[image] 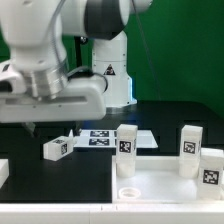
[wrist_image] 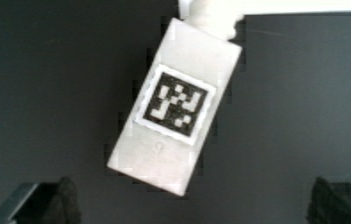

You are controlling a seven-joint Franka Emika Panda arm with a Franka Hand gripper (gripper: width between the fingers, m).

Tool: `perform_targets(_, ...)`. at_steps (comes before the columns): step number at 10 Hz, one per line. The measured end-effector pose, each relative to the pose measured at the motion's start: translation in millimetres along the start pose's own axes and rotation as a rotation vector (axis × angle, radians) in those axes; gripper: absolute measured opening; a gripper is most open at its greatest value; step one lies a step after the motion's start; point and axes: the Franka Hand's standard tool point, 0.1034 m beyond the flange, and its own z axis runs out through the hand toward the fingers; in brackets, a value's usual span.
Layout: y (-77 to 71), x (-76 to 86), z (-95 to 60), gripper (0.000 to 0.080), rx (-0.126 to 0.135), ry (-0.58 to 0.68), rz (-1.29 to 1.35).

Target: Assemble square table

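Wrist view only: a chunky white leg (wrist_image: 175, 108) w/ a black-and-white square tag lies flat on the black table (wrist_image: 47, 80), between the wide-open gripper (wrist_image: 193, 200) fingers, not held.

Exterior view adds: same leg (image: 58, 148) at left, marker board (image: 105, 139) beyond it, three legs upright on the white tabletop slab (image: 165, 182) at right near: one (image: 127, 144), another (image: 191, 143), a third (image: 211, 168).

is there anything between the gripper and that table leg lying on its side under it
Nothing visible. In the wrist view the leg lies bare on the dark table, with the gripper open and its fingers apart from the leg. No other part lies between them.
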Motion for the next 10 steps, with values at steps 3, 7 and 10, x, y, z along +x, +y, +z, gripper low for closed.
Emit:
perform_targets(3, -4.8, 1.8, -0.9, 0.0649, 0.05, -0.094, 0.097)
perform_targets(7, 5.9, -14.0, 1.8, 0.0649, 0.089, -0.397, 0.124)
perform_targets(10, 7.7, -5.9, 5.5, 0.0649, 0.092, -0.551, 0.119)
